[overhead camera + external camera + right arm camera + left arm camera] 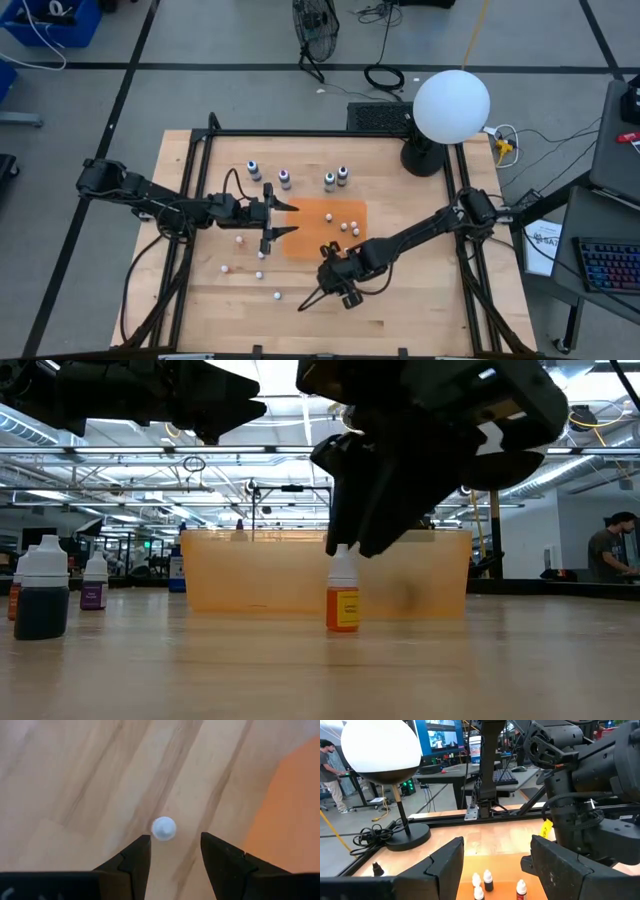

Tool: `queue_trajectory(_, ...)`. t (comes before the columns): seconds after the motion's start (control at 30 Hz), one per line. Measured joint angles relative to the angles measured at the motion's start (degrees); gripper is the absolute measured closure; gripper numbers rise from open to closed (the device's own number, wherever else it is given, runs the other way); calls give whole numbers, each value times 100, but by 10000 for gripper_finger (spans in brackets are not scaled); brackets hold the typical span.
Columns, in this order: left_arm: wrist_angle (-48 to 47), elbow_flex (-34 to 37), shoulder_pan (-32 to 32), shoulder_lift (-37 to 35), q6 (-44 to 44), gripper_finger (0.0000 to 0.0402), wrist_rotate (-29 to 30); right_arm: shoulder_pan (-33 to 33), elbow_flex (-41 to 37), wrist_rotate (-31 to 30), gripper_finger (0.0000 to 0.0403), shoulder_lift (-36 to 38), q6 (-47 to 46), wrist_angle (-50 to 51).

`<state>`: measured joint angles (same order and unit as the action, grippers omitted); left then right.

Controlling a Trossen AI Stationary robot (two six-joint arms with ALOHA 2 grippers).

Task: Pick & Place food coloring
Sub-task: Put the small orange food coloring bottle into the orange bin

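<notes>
Four food coloring bottles (285, 178) stand upright in a row at the far side of the table; the low view shows a dark bottle (40, 600) and a purple one (93, 585) at near left. A small white-capped bottle with a yellow label (342, 600) stands on the bare wood in front of the orange tray (300, 248). My right gripper (175, 837) hangs open, slanting down just above it. Its white cap (163, 828) shows just beyond the fingertips, clear of both. My left gripper (283, 220) is open and level over the tray's left edge.
Several small white-capped bottles (487, 881) stand in the tray, and more white caps (260, 274) dot the wood at near left. A lamp with a white globe (450, 105) stands at the far right corner. A black frame edges the table.
</notes>
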<state>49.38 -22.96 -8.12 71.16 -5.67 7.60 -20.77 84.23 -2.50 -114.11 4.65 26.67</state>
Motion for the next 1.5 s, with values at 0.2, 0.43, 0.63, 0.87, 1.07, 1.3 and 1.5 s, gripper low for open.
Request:
queue_trajectory(0.2,-4,0,0,1,0,172,0,-21,0,103,243,-20,-55,-58)
queue_trajectory(0.43,-26,0,0,0,0,172,4,-69,13,95,243,-214,43,-308)
queue_trajectory(0.63,-29,2,0,0,-2,172,7,-73,9,111,243,-292,-45,-350)
queue_trajectory(0.87,-35,2,0,2,-2,172,7,-73,-2,118,246,-299,-53,-335)
queue_trajectory(1.07,-32,2,0,2,-2,172,7,-97,-2,135,270,-299,-43,-343)
queue_trajectory(1.3,-32,2,0,0,-4,172,7,-93,-2,287,312,-299,52,-349)
queue_trajectory(1.5,-31,2,0,2,-2,172,7,-66,9,295,356,-368,54,-399)
